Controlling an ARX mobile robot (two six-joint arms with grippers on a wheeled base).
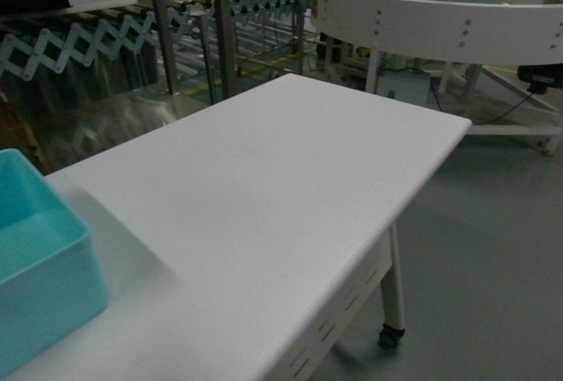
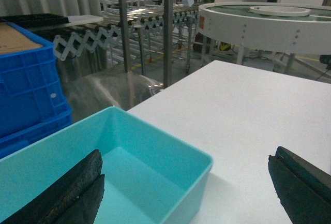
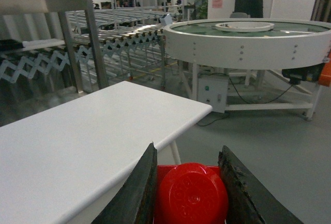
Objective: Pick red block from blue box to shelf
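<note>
The glossy red block (image 3: 191, 195), stud facing the camera, sits clamped between the two dark fingers of my right gripper (image 3: 189, 182), held in the air beyond the white table's edge. The light turquoise blue box (image 2: 139, 182) rests on the table at the near left (image 1: 35, 258); the part of its inside that shows holds nothing. My left gripper (image 2: 186, 190) hangs open over the box's right rim, one finger above the box and the other over the table. The steel shelf (image 3: 67, 22) stands behind the table, its posts (image 1: 224, 25) at the back left. Neither gripper shows in the head view.
The white table (image 1: 264, 214) on castors fills the middle. Dark blue ribbed crates (image 2: 28, 84) stand to the left of the box. A round white conveyor table (image 1: 440, 11) is at the back right, above grey floor (image 1: 493, 249). An accordion roller conveyor (image 1: 79, 42) runs behind the shelf.
</note>
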